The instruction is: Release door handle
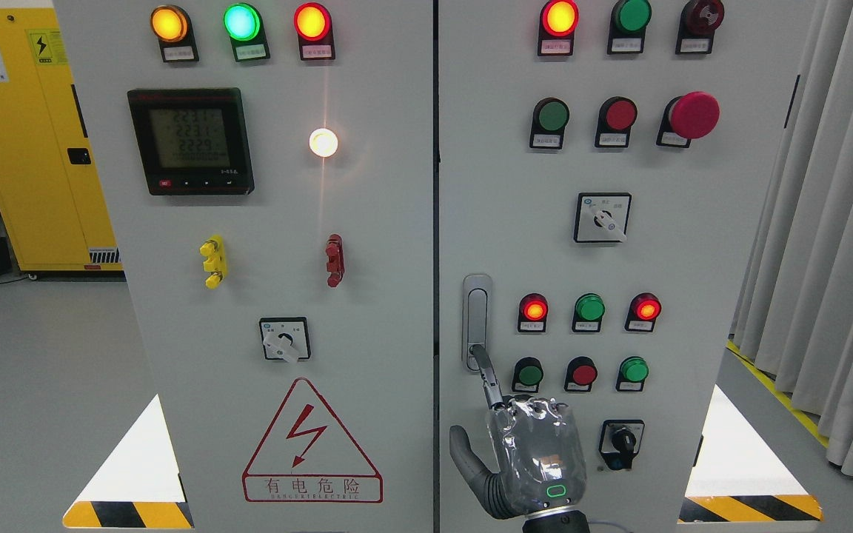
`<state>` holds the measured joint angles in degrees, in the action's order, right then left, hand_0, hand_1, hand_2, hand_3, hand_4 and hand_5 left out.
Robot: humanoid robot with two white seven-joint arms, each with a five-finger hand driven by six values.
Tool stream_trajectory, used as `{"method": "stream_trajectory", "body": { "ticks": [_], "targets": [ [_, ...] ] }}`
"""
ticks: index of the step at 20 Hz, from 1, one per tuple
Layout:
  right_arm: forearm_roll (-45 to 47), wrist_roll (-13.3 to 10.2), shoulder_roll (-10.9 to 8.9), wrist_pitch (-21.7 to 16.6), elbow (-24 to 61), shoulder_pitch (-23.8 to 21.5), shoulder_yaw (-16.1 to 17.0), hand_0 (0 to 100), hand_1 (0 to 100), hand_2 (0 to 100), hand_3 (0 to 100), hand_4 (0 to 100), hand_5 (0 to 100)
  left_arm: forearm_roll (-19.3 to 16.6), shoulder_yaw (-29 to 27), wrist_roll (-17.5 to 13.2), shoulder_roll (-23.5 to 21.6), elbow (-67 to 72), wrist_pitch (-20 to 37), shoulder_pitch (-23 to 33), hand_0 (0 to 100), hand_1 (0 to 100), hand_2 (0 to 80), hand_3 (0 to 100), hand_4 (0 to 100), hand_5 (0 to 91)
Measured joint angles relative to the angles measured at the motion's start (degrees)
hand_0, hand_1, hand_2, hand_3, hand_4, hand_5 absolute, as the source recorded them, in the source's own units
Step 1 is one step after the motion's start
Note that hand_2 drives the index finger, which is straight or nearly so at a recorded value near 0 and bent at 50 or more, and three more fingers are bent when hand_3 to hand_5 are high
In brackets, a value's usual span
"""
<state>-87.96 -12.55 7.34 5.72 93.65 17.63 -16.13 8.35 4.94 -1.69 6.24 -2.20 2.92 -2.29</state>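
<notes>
The door handle (477, 318) is a silver recessed latch on the left edge of the cabinet's right door (693, 296). Its lever (487, 377) lies flat in its housing. My right hand (534, 451), wrapped in clear plastic, comes up from the bottom edge just below it. Its index finger is stretched out, its tip on the lever's lower end, while the thumb (463, 453) sticks out to the left, apart from the lever. My left hand does not show.
The grey cabinet has two shut doors that meet at a seam (436, 266). Lamps, push buttons and a black key switch (623, 443) surround the hand. A red mushroom button (693, 115) juts out higher up. A curtain (834, 222) hangs right, a yellow cabinet (27, 133) stands left.
</notes>
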Motion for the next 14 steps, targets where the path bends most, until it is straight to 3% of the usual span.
{"method": "stream_trajectory", "body": {
  "ticks": [14],
  "targets": [
    [0.06, 0.78, 0.03, -0.06, -0.07, -0.11, -0.02, 52, 39, 6, 100, 100, 100, 0.0, 0.0, 0.0, 0.0, 0.0, -0.08, -0.02, 12, 56, 0.0, 0, 0, 0.0]
  ]
}}
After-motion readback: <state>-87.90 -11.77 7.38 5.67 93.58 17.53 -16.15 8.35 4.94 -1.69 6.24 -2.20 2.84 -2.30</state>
